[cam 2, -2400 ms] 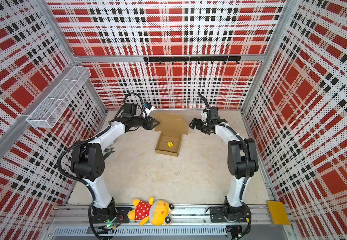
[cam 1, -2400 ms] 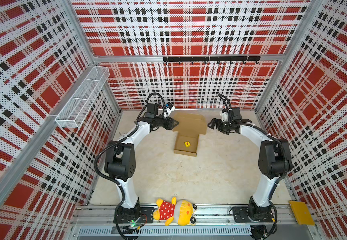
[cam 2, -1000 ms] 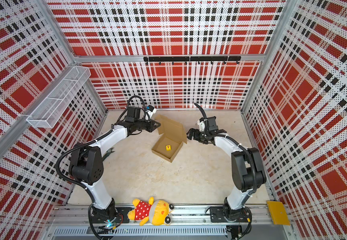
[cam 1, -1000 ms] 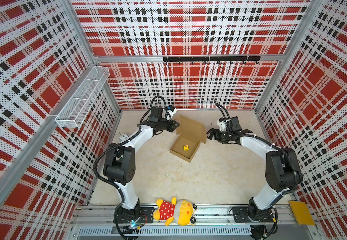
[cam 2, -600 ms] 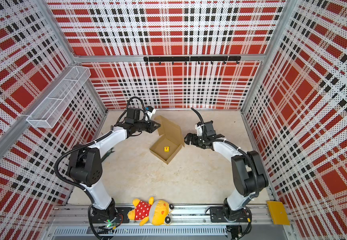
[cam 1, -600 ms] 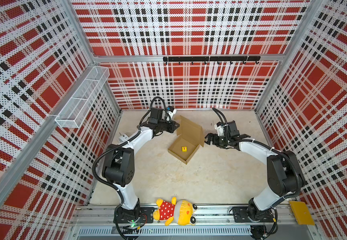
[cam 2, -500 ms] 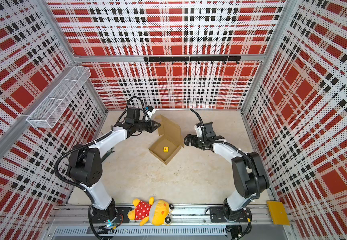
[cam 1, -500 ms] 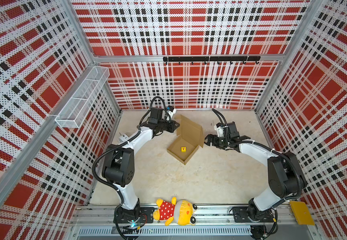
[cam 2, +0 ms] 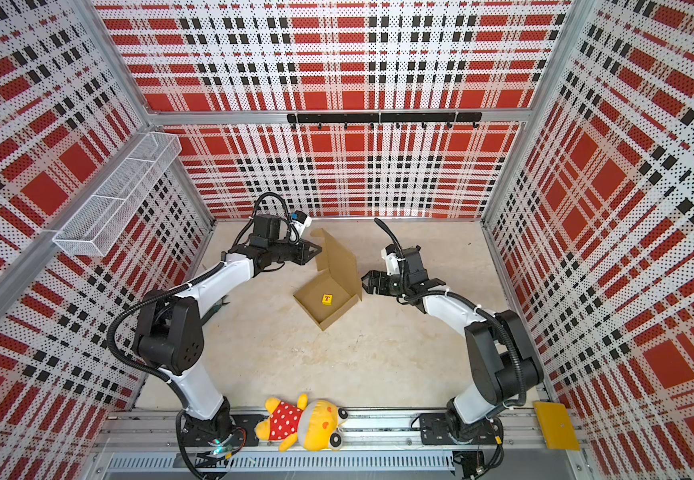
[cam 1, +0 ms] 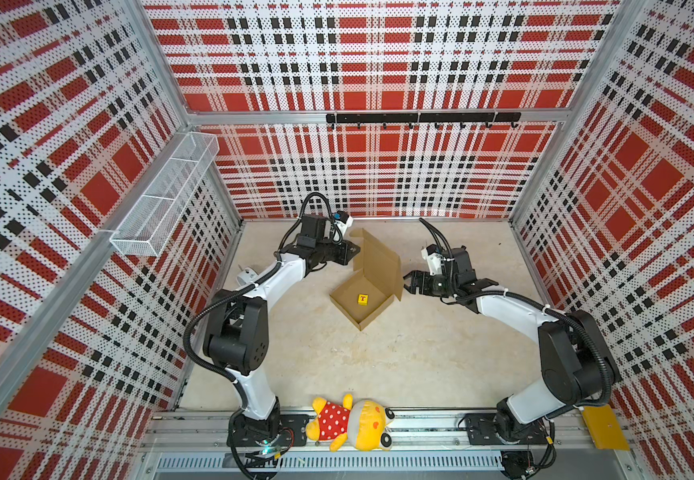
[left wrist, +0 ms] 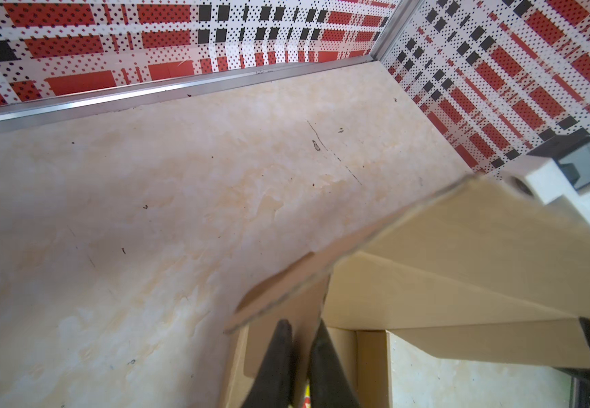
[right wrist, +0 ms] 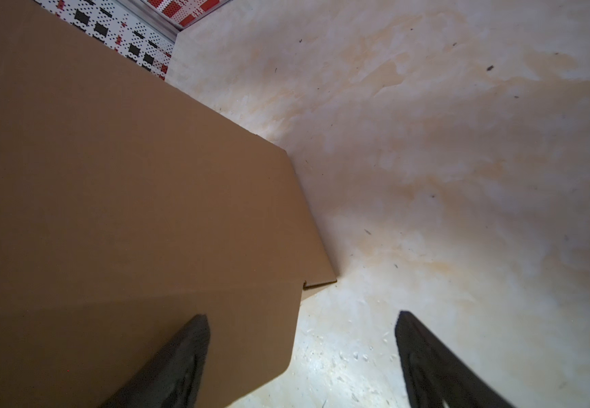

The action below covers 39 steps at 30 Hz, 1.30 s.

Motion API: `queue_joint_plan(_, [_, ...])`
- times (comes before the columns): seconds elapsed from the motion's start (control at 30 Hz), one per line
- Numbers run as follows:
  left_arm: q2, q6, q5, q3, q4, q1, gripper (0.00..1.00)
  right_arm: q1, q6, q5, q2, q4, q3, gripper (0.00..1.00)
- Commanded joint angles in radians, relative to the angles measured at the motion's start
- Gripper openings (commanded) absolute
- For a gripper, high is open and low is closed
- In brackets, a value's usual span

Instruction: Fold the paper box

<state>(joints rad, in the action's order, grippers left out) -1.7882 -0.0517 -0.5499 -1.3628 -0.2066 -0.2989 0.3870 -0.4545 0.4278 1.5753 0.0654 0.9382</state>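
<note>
paper box (cam 1: 378,264) sits toward the back of the table (cam 1: 378,374), between the two arms, turned corner-on. tray part flat on the surface, lid raised steeply on its hinge. small yellow cube (cam 1: 362,298) lies inside the tray.

left gripper (cam 1: 352,252): jaws almost together, nipped on a cardboard flap at the lid's edge on its own side. in the left wrist view a sliver of board shows between the fingers (left wrist: 283,353).

right gripper (cam 1: 408,286): jaws wide, nothing held, at the lid's near corner, outer face. one finger (right wrist: 177,356) lies across the board, the other over bare table. touching or not: cannot tell.

step in hand, as judged: bringing the lid down over the tray.

to do it well: left pinch light, following the hinge arc rather than pulling. right pushes flat on the outer face, gently, so the tray does not skate. side flaps should tuck inside the tray walls, clear of the cube.
</note>
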Motion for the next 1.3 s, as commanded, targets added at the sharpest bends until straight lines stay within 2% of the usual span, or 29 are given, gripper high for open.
queue_joint_plan(0.0, [0.016,-0.004,-0.002,-0.010,0.023,-0.028,0.14,0.012,0.058,0.007,0.007,-0.050,-0.002,0.84])
queue_joint_plan(0.13, [0.011,-0.005,-0.003,-0.010,0.022,-0.029,0.14,0.012,0.080,-0.022,-0.038,-0.109,-0.080,0.84])
queue_joint_plan(0.5, [0.006,0.006,0.002,-0.015,0.013,-0.034,0.14,0.048,0.153,0.058,-0.147,-0.357,-0.249,0.82])
queue_joint_plan(0.8, [0.004,0.037,0.028,-0.039,-0.014,-0.074,0.14,0.100,0.233,0.045,-0.082,-0.497,-0.244,0.81])
queue_joint_plan(0.9, [0.006,0.029,0.032,-0.031,-0.016,-0.075,0.13,0.119,0.237,0.043,-0.065,-0.579,-0.267,0.81])
queue_joint_plan(1.03, [0.012,0.026,0.031,-0.020,-0.008,-0.068,0.13,0.163,0.331,0.019,-0.063,-0.605,-0.299,0.81])
queue_joint_plan(1.27, [0.008,0.017,0.024,-0.015,-0.003,-0.063,0.13,0.201,0.374,0.002,-0.045,-0.688,-0.322,0.80])
